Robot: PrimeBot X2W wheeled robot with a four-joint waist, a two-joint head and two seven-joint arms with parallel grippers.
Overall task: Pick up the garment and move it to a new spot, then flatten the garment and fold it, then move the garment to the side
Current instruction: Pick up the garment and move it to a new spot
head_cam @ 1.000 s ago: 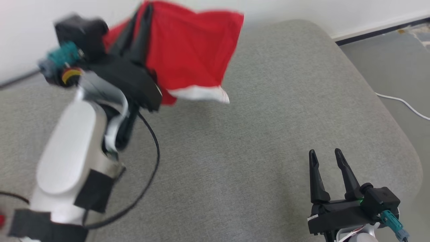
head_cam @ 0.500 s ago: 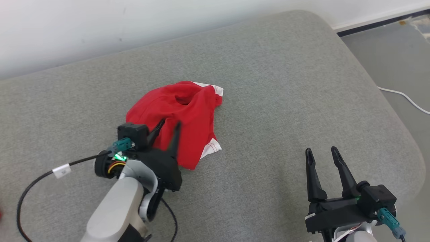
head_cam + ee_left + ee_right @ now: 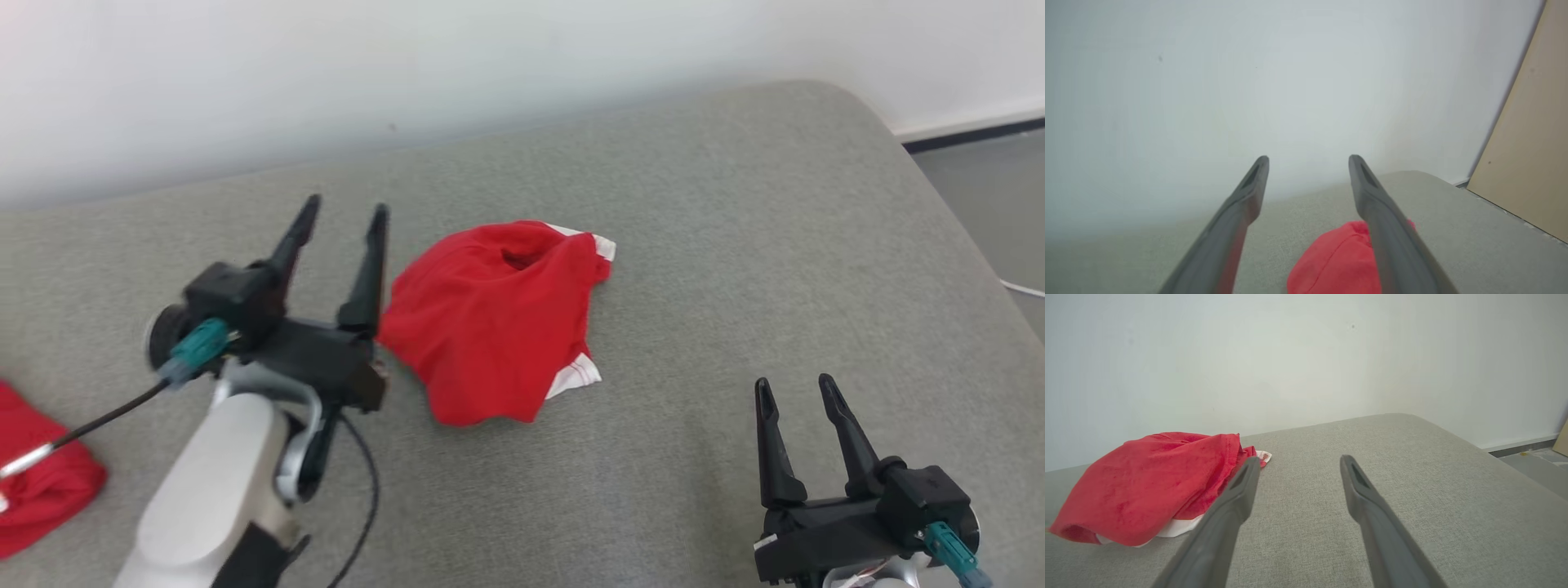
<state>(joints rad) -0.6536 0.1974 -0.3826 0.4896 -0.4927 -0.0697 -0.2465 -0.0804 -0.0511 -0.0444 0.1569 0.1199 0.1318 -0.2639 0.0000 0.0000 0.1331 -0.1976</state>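
Observation:
A red garment [image 3: 490, 318] with white trim lies crumpled in a heap on the grey cushion [image 3: 718, 245]. It also shows in the right wrist view [image 3: 1147, 486] at the left, and low in the left wrist view [image 3: 1335, 261]. My left gripper [image 3: 343, 212] stands open just left of the heap, raised off the cushion, with nothing between its fingers. At the lower right my right gripper [image 3: 796, 388] is open and empty, well clear of the garment.
A second piece of red cloth [image 3: 37, 482] lies at the left edge of the head view. The white wall [image 3: 408, 73] runs behind the cushion. Floor [image 3: 996, 196] drops off past the cushion's right edge, and a tan panel [image 3: 1527, 143] stands there.
One second ago my left gripper held the garment up in the air. It has set it down, opened, and drawn back to the left. The head camera has shifted too.

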